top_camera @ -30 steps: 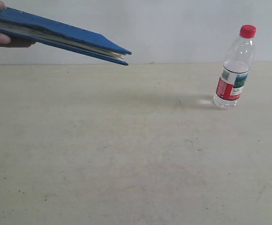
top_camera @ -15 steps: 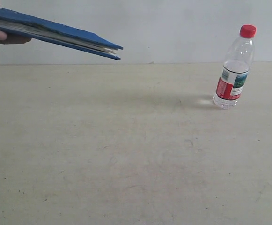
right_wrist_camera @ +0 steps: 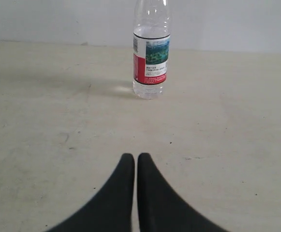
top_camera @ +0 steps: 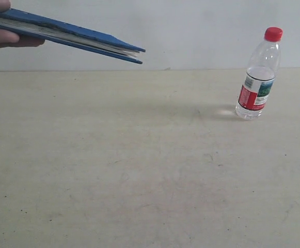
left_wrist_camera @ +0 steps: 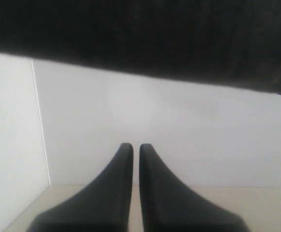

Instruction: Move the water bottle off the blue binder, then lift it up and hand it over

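Note:
The water bottle (top_camera: 258,75) stands upright on the table at the right, red cap on top, red, white and green label round its middle. It also shows in the right wrist view, the bottle (right_wrist_camera: 151,53) well ahead of my right gripper (right_wrist_camera: 136,156), which is shut and empty. A person's hand (top_camera: 5,37) holds the blue binder (top_camera: 67,34) in the air at the upper left, tilted, white pages showing at its edge. My left gripper (left_wrist_camera: 132,146) is shut on nothing and faces a white wall. Neither gripper appears in the exterior view.
The beige table (top_camera: 139,170) runs to a white back wall (top_camera: 191,31). In the left wrist view a dark mass (left_wrist_camera: 140,34) fills the upper part and a wall corner line (left_wrist_camera: 39,121) runs down one side.
The hand-held binder drew back toward the left, then came a little to the right again, staying in the air. The bottle has not moved.

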